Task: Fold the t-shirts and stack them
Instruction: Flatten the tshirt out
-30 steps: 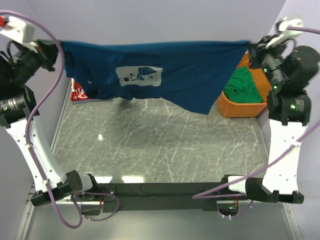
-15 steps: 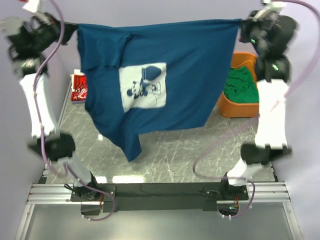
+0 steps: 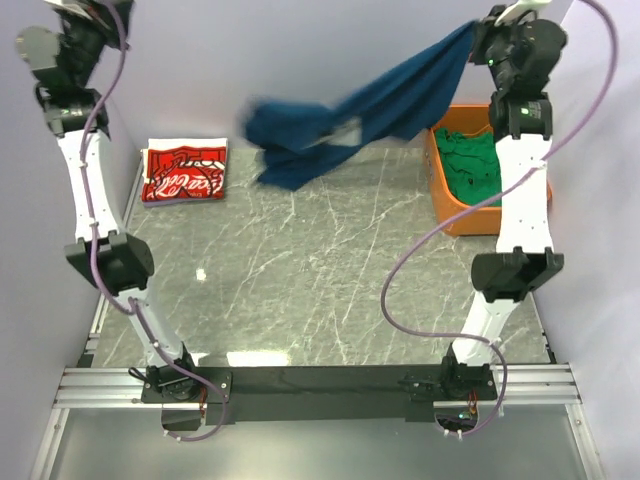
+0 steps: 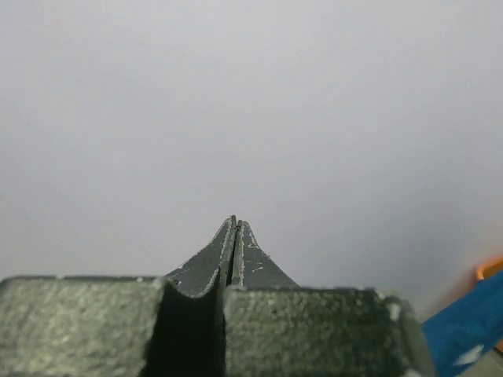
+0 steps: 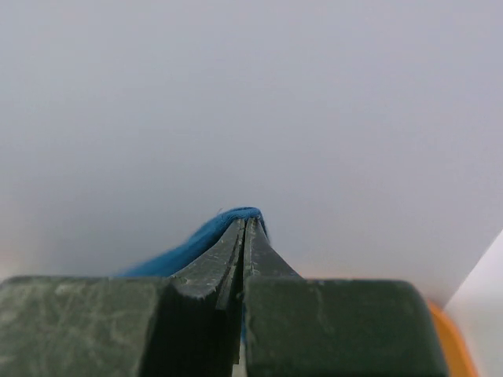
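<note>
Freed leftward, navy t-shirt [image 3: 392, 100] apparently swings from right pincer [image 5: 243, 222].

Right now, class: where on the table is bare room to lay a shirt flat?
The table is bare across its middle and near half. Crowded along the far edge: red shirt, dangling blue shirt, orange tub.

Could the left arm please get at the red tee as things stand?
Probably yes: the red tee lies uncovered on the left arm's side, the navy tee hangs clear of it, and the left jaws hold nothing.
</note>
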### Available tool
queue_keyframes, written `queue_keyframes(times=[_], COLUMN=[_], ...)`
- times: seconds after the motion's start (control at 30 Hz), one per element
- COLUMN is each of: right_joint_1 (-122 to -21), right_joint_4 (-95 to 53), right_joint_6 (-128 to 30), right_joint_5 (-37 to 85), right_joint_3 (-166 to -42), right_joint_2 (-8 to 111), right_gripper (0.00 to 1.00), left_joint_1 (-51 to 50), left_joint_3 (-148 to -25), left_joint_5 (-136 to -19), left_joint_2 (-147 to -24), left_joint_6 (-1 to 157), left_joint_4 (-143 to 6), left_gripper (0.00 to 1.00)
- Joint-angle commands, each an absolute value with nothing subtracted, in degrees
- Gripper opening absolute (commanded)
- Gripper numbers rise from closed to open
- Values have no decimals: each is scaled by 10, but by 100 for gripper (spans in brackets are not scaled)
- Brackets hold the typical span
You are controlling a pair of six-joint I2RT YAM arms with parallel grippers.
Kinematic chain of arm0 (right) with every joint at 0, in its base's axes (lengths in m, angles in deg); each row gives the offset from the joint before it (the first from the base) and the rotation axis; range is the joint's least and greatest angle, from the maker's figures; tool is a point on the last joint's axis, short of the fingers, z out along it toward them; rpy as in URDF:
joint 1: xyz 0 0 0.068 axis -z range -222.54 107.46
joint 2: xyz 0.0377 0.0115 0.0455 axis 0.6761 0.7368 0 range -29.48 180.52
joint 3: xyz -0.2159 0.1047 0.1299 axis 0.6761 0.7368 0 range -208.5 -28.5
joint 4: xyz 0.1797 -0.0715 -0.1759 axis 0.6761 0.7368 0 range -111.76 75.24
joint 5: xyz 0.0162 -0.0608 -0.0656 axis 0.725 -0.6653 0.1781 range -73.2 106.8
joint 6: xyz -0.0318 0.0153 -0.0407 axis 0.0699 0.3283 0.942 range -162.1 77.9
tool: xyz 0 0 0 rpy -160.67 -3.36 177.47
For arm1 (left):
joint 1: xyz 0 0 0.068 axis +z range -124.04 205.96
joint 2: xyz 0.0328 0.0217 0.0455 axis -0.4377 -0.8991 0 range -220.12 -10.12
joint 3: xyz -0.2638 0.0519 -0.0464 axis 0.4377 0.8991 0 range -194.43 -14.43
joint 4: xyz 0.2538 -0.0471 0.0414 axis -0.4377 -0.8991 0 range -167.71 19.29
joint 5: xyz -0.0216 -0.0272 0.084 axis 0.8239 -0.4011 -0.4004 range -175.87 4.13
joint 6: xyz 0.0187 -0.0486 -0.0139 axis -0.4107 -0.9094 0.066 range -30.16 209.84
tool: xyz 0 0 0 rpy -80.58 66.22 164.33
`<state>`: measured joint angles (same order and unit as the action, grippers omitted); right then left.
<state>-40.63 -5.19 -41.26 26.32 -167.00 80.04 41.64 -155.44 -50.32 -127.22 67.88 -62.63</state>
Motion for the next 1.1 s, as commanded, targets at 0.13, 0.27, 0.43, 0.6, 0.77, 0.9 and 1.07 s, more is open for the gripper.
queue_keyframes(times=[0.13, 0.27, 0.43, 0.6, 0.77, 0.9, 1.07], right_joint_1=[-416, -423, -439, -483, -602, -704, -750], right_joint_4=[-85, -38, -75, -55, -57, -61, -81], right_joint_6=[-397, -366, -359, -351, -318, -327, -362], right_joint_5=[324, 351, 343, 357, 350, 327, 268], right_joint_3=[-1510, -1335, -1171, -1208, -1253, -1370, -1472], right_joint_2=[688, 620, 524, 494, 507, 540, 551], right_gripper=[0, 0, 0, 0, 0, 0, 0], left_joint_1=[423, 418, 371, 314, 306, 318, 343], left_joint_3=[-1364, -1180, -1030, -904, -896, -917, -874], left_joint_5=[-424, -353, -311, -336, -334, -333, -323], left_joint_2=[-1137, -1082, -1031, -998, -1024, -1024, -963], left_joint_6=[743, 847, 979, 1012, 923, 877, 884], left_joint_4=[-588, -676, -840, -836, -786, -785, -810], left_gripper=[1, 1, 13, 32, 37, 38, 40])
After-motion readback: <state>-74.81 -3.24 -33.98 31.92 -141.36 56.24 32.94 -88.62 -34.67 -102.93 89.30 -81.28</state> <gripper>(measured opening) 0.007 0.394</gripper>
